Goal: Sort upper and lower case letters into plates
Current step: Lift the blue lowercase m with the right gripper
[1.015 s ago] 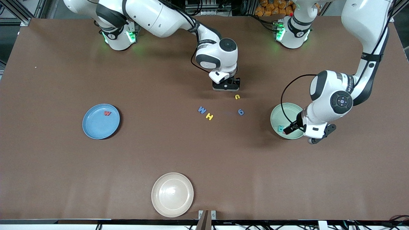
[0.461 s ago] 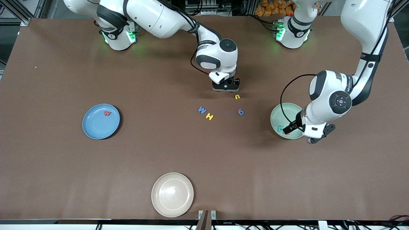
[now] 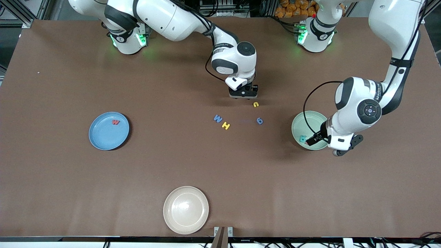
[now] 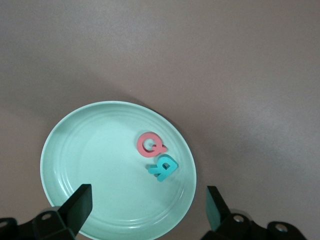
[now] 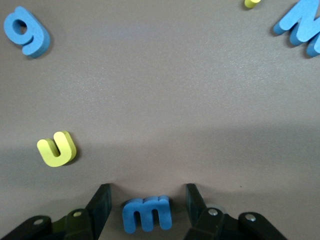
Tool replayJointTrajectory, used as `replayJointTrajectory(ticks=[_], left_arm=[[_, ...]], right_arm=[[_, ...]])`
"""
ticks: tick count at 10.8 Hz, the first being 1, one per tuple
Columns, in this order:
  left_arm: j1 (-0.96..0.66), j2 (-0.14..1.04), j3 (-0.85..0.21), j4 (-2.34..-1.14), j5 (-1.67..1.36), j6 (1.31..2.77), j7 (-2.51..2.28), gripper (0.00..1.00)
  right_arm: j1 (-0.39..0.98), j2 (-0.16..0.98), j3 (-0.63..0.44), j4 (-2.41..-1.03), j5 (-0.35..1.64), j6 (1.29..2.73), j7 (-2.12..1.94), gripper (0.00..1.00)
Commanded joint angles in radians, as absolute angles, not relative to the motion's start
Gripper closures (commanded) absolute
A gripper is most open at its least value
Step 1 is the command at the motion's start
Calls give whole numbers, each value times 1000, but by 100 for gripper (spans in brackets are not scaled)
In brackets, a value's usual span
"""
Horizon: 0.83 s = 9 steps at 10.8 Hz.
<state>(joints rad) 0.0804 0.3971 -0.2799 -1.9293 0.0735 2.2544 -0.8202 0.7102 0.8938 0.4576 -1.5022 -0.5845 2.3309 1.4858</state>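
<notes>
Since a second ago the right gripper [image 5: 146, 200] has narrowed its fingers [image 5: 100, 200] around the small flat blue m [image 5: 146, 213] on the brown table [image 3: 69, 172]; they stand either side of it, not yet clamped. Just beside lie the yellow u [image 3: 255, 104], blue g [image 3: 259, 120], blue M [image 3: 217, 119] and yellow H [image 3: 225, 125]. Over the pale mint green round plate [image 4: 90, 150], holding the red Q [image 4: 150, 144] and teal R [image 4: 163, 167], hovers the left gripper [image 4: 147, 207], fingers spread and empty. Inside the sky blue round plate [image 3: 103, 137] lies the red w [image 3: 115, 122].

Brown table [image 3: 69, 179], metal framing [image 3: 17, 13] at edge — orange objects [image 3: 293, 8]
</notes>
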Motion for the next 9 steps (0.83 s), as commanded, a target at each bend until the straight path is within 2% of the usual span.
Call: replayJointTrajectory(ticks=[1, 9], left_arm=[[83, 405, -279, -1904, 63, 2244, -802, 0], [81, 400, -278, -1875, 61, 2166, -807, 0]], right_arm=[[723, 905, 460, -1508, -603, 2336, 1511, 33], [726, 905, 472, -1514, -589, 2332, 1532, 35]])
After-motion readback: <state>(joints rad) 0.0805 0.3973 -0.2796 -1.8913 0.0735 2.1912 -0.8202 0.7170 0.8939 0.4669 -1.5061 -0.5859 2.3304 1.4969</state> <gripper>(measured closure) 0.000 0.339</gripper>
